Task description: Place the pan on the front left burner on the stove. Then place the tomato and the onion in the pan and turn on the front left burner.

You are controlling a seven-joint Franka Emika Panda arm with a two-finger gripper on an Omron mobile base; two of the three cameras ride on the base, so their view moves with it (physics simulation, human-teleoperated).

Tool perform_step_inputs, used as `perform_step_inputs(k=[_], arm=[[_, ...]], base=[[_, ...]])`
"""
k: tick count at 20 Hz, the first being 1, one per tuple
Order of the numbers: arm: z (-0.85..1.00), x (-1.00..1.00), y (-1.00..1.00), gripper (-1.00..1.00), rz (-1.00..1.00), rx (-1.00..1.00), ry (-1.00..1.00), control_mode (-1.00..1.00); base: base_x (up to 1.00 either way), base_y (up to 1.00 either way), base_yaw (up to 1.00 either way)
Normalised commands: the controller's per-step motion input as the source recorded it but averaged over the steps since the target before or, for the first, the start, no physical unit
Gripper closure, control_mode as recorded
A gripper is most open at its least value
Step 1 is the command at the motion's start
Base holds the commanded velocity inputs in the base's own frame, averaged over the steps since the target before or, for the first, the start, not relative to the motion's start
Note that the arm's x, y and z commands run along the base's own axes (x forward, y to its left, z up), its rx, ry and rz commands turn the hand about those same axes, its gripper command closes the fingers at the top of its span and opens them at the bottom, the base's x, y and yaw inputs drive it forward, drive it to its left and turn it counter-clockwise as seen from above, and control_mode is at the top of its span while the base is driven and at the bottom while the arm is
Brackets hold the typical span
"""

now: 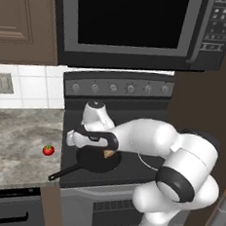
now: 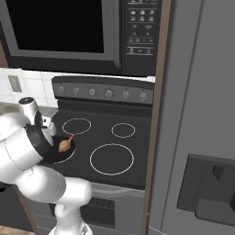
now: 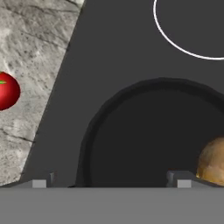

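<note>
Already the onion (image 3: 213,165) lies in the pan (image 3: 148,140), lower right. Spread wide and empty, the tool (image 3: 111,181) hovers above; the tomato (image 3: 8,91) waits at left on the table (image 3: 30,52).

Glossy white arm (image 1: 179,160), dark joints, seemingly grey fingers (image 3: 39,183)

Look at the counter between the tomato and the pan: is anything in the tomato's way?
Nothing visible. The tomato sits on bare counter left of the stove; the pan holds just the onion.
</note>
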Motion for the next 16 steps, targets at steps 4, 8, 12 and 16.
perform_step_inputs(k=[4,8,12,16], arm=[[0.00,-0.02,0.51,-1.00,0.09,0.02,0.00,-1.00],[0.00,0.00,0.33,-1.00,0.07,0.00,0.00,-1.00],[0.00,0.00,0.29,-1.00,0.07,0.00,0.00,-1.00],[0.00,0.00,0.27,-1.00,0.07,0.00,0.00,-1.00]], base=[[0.00,0.00,0.00],[0.00,0.00,0.00],[0.00,0.00,0.00],[0.00,0.00,0.00]])
